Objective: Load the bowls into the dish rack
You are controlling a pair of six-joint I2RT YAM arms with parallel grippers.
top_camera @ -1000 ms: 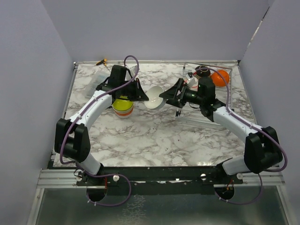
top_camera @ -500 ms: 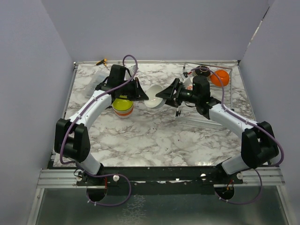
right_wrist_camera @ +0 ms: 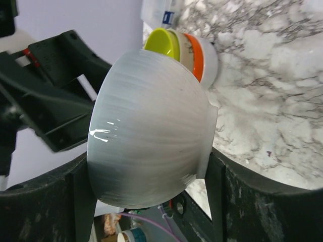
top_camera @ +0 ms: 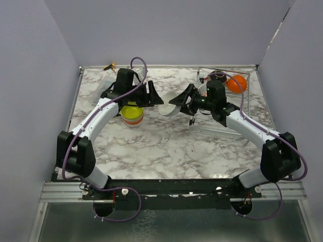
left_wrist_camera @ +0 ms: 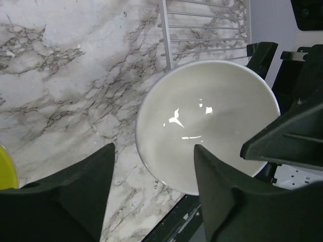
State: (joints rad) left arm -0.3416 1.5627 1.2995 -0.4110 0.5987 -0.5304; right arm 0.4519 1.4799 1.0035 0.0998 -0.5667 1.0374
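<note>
1. Top external view: the white bowl [top_camera: 168, 110] is held in the air above the marble table [top_camera: 166, 146], clamped by the right gripper [top_camera: 177, 103]. The left gripper [top_camera: 157, 98] is seen just beside the bowl, its jaws apart. A stack topped by a lime green bowl [top_camera: 131, 112] is seen under the left arm. The dish rack [top_camera: 207, 128] is set at the far right, with an orange bowl [top_camera: 237, 83] at its far end.
2. Left wrist view: the white bowl [left_wrist_camera: 207, 123] is seen mouth-on beyond the left gripper [left_wrist_camera: 154, 148], whose fingers [left_wrist_camera: 81, 191] are spread and not touching it. The dish rack [left_wrist_camera: 202, 30] bars are seen behind.
3. Right wrist view: the white bowl [right_wrist_camera: 151, 141] is gripped between the fingers [right_wrist_camera: 222, 196] of the right gripper [right_wrist_camera: 149, 166], tipped on its side. The lime green bowl [right_wrist_camera: 164, 43] is seen nested in the stack beyond.
</note>
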